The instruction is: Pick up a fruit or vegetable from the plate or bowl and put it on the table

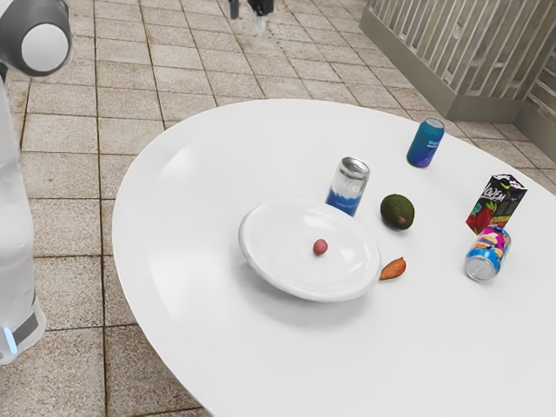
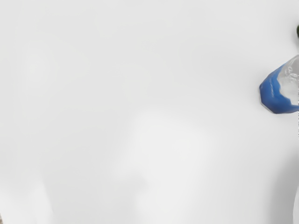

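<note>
At the exterior view's top edge, my gripper [image 1: 248,8] is high above the table's far side, its fingers apart with nothing seen between them. A small reddish round fruit [image 1: 320,248] lies in the white plate [image 1: 269,271], which looks slightly tilted. Outside the plate, a dark green avocado [image 1: 397,212] and an orange-brown pod-like piece [image 1: 393,269] rest on the white table [image 1: 191,217], the piece close against the plate's rim. In the wrist view, slivers of the plate [image 2: 296,207] and the avocado [image 2: 298,31] show beside bare tabletop [image 2: 117,93].
A silver-and-blue can [image 1: 348,186] stands just behind the plate; the wrist view also catches this can [image 2: 279,91]. Toward the exterior view's right are a teal-purple can [image 1: 426,143], a dark carton [image 1: 497,204] and a colourful can [image 1: 488,254] tipped over.
</note>
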